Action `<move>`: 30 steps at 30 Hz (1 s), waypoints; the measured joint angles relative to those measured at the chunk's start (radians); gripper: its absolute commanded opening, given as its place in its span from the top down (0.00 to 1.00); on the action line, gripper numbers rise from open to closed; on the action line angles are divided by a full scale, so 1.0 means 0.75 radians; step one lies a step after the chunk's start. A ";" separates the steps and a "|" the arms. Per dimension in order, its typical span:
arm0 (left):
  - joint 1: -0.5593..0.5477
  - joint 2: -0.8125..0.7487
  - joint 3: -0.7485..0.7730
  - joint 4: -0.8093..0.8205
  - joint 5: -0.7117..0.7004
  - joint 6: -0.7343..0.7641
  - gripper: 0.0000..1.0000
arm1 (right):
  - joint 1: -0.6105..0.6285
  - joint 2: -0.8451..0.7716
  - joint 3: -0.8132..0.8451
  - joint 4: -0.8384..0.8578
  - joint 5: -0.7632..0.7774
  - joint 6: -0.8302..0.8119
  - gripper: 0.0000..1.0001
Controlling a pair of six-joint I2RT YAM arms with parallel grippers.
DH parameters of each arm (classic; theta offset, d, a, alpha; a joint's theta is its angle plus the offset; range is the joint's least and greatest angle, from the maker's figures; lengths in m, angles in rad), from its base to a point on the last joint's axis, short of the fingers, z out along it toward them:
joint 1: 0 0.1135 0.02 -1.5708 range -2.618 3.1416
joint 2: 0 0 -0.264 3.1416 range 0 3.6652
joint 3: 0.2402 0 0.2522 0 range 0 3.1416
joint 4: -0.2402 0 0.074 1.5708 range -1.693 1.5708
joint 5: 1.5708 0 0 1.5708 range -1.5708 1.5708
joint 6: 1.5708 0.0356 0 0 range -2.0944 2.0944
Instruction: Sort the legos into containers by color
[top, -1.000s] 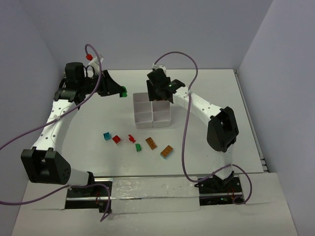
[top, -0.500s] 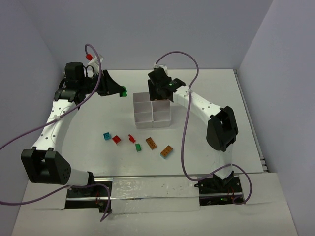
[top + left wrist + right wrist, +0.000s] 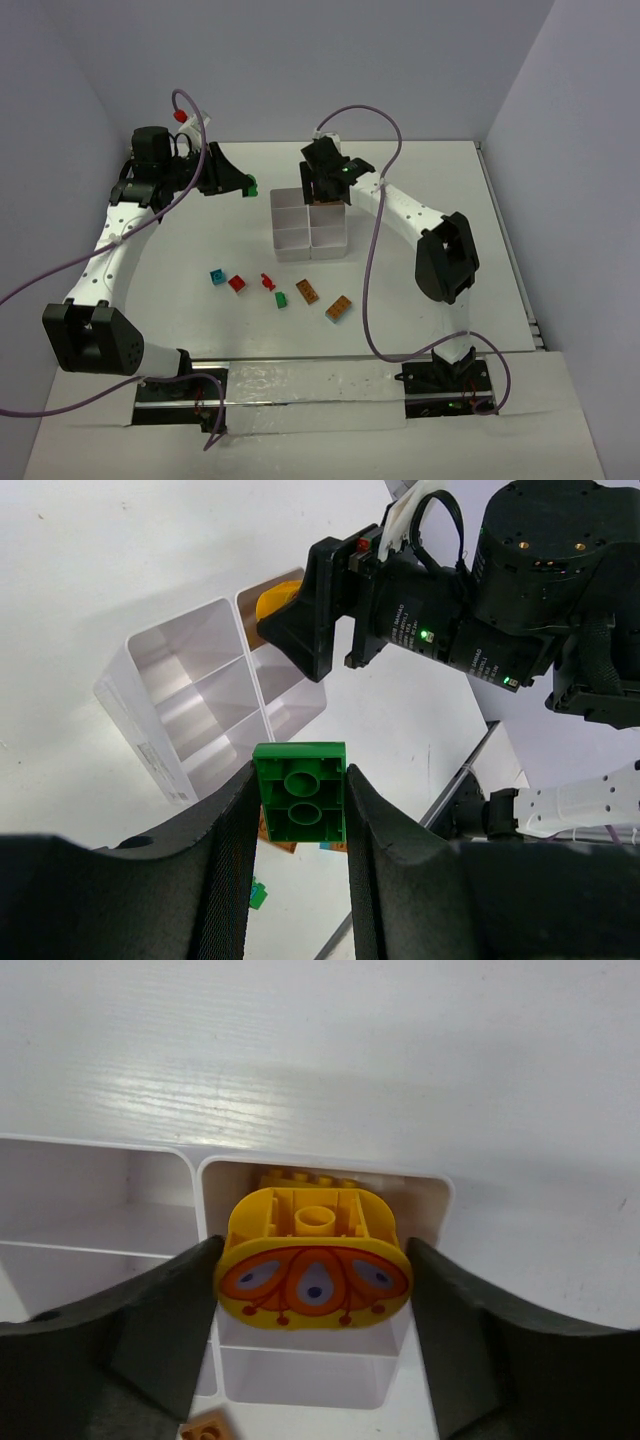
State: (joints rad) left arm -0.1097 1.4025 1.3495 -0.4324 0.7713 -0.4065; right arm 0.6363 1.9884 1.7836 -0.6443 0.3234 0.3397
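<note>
Currently right gripper [image 3: 313,1290] fingers [image 3: 150,1330] clamp a yellow rounded plastic brick [image 3: 315,1260] with an orange-red pattern, over the far right corner compartment of the white six-compartment plastic tray [image 3: 140,730]. Left gripper [image 3: 298,790] fingers [image 3: 230,860] pinch a green two-stud plastic brick [image 3: 300,805], just left of the tray. Six loose bricks [image 3: 307,291] lie on the white table [image 3: 420,170], nearer the bases.

1. That tray [image 3: 100,1143] is thin, smooth white plastic, a bit glossy on the walls.
2. The worktop [image 3: 400,1050] is white and matt with faint wood-grain streaks.
3. Both the yellow lego [image 3: 314,1260] and the green lego [image 3: 300,805] are shiny moulded plastic.
4. The fingers [image 3: 150,1340] of the right pincer [image 3: 313,1265] are matt black and look slightly grainy.
</note>
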 measured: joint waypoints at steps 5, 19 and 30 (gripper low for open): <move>0.000 0.000 -0.001 0.000 -0.006 -0.001 1.00 | 0.000 0.000 0.000 0.000 -0.018 -0.001 0.00; -0.102 -0.015 -0.024 0.012 -0.377 0.031 1.00 | -0.003 -0.199 -0.031 0.016 -0.057 -0.004 0.00; -0.449 0.250 0.160 0.007 -0.928 0.064 1.00 | -0.218 -0.643 -0.296 0.141 -0.093 -0.048 0.00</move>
State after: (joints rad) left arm -0.4464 1.5900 1.4692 -0.4274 0.0754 -0.3583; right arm 0.4726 1.5065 1.5617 -0.5387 0.2539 0.3040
